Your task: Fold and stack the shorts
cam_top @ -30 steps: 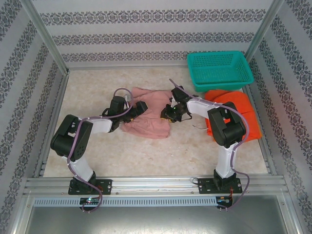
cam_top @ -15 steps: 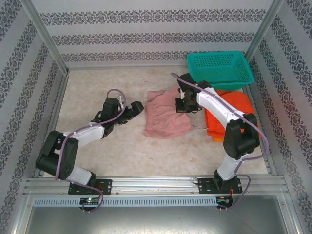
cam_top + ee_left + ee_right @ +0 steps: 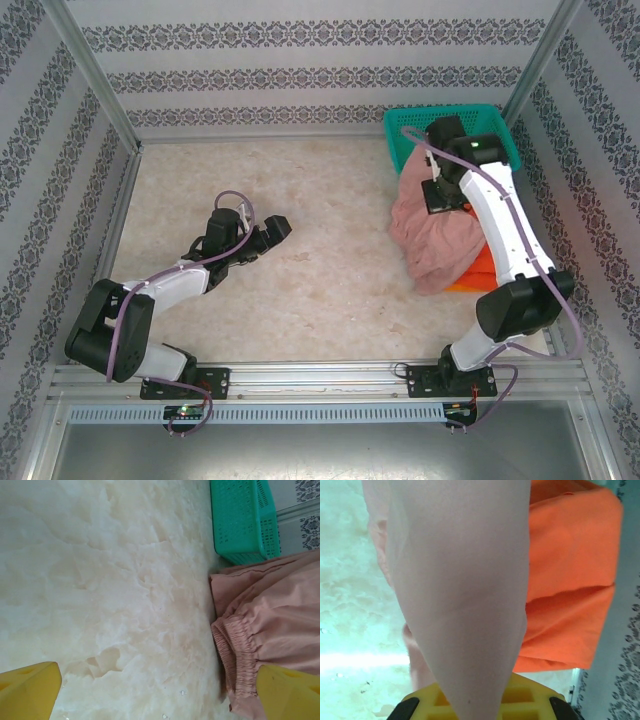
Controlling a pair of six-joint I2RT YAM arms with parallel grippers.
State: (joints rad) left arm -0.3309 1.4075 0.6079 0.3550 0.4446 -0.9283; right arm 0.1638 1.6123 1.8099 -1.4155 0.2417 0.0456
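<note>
Cloth so light and limp sags from any pinch — the pink shorts (image 3: 440, 240) dangle from the clamped right jaws above the orange shorts (image 3: 567, 565), left jaws wide — so the elastic waistband looks the surest hold.

No writing, label, brand, number or sign can be read anywhere. The walls (image 3: 300, 80) carry only bands of ornamental pattern, with no lettering in them.
</note>
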